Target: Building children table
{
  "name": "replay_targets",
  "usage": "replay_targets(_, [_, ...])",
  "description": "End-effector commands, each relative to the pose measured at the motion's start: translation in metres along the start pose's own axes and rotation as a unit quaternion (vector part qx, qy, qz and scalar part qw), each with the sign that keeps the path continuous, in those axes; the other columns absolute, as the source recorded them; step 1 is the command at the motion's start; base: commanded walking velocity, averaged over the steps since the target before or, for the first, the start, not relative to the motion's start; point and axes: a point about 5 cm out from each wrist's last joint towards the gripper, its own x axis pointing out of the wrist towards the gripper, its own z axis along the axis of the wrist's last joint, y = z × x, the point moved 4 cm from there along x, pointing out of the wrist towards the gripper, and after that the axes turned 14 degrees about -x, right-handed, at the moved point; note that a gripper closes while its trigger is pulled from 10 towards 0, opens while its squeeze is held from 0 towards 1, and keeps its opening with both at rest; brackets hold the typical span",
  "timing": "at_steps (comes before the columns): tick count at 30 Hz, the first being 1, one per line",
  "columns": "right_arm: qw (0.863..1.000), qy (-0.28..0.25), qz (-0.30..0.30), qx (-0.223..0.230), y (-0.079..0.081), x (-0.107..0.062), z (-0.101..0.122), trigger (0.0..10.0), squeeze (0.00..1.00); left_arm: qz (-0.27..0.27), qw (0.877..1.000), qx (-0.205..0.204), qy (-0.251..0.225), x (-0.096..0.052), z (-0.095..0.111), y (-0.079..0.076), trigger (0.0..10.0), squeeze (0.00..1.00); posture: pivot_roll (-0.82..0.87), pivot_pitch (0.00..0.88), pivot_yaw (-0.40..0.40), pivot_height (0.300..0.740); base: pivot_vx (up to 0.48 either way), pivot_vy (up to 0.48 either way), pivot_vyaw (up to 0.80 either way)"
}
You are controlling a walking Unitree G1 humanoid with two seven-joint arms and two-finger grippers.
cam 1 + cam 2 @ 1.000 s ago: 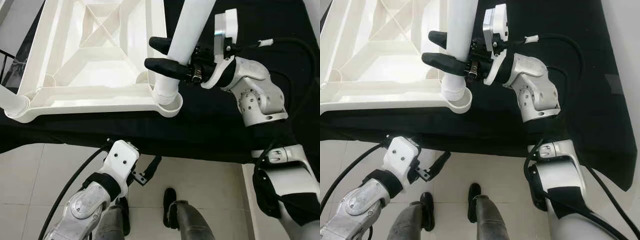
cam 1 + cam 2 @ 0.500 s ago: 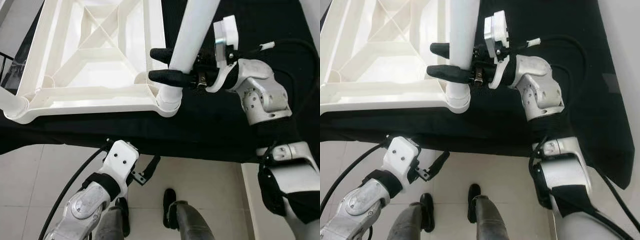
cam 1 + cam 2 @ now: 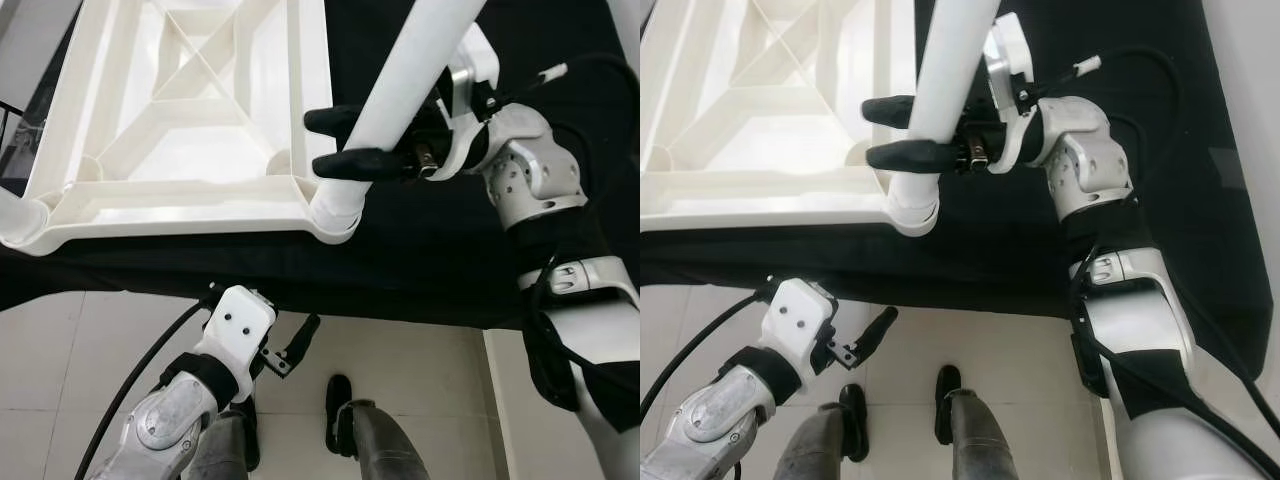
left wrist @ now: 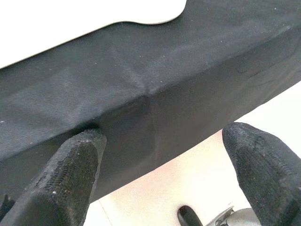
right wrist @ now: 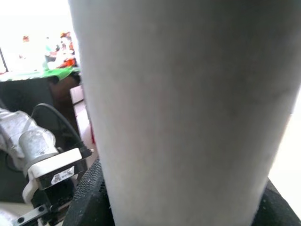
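A white plastic tabletop (image 3: 180,190) lies upside down on the black cloth, its ribbed underside facing up. A white tubular leg (image 3: 400,90) stands tilted with its lower end in the near right corner socket (image 3: 335,215). My right gripper (image 3: 345,140) is shut on the leg just above the socket, one black finger on each side. The same leg (image 5: 183,108) sits close in the right wrist view. Another leg end (image 3: 20,215) sticks out at the near left corner. My left gripper (image 4: 160,174) hangs open below the table's front edge, holding nothing.
The black-covered work surface (image 3: 440,260) runs across the view, its front edge close to my body. Tiled floor (image 3: 90,350) and my feet (image 3: 345,405) lie below. Black cable (image 3: 1160,110) loops over the right arm.
The right gripper has tipped the leg's upper end further to the right, and its lower end has settled deeper into the corner socket. The left arm has shifted a little.
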Motion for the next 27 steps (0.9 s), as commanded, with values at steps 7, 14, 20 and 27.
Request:
replay_targets(7, [0.998,0.03,0.047,0.035,0.012,0.01,-0.024,10.0,0.0,0.007,1.0,-0.005,0.023,-0.011,-0.007,-0.003,10.0,0.0,0.15,0.527,-0.063,0.74,0.0,0.0,0.0])
replay_targets(14, [0.995,0.047,0.081,0.031,0.015,0.011,-0.017,10.0,0.0,0.008,1.0,-0.006,0.027,-0.015,-0.005,-0.005,10.0,0.0,0.16,0.537,-0.062,0.74,0.0,0.0,0.0])
replay_targets(20, [0.989,0.087,0.123,-0.002,0.019,0.02,-0.021,10.0,0.0,0.01,1.0,-0.006,0.028,-0.016,-0.005,-0.006,10.0,0.0,0.16,0.538,-0.065,0.74,0.0,0.0,0.0])
replay_targets(27, [0.979,0.113,0.168,-0.021,0.028,0.029,-0.024,10.0,0.0,0.009,1.0,-0.009,0.028,-0.014,-0.004,-0.008,10.0,0.0,0.15,0.531,-0.073,0.74,0.0,0.0,0.0])
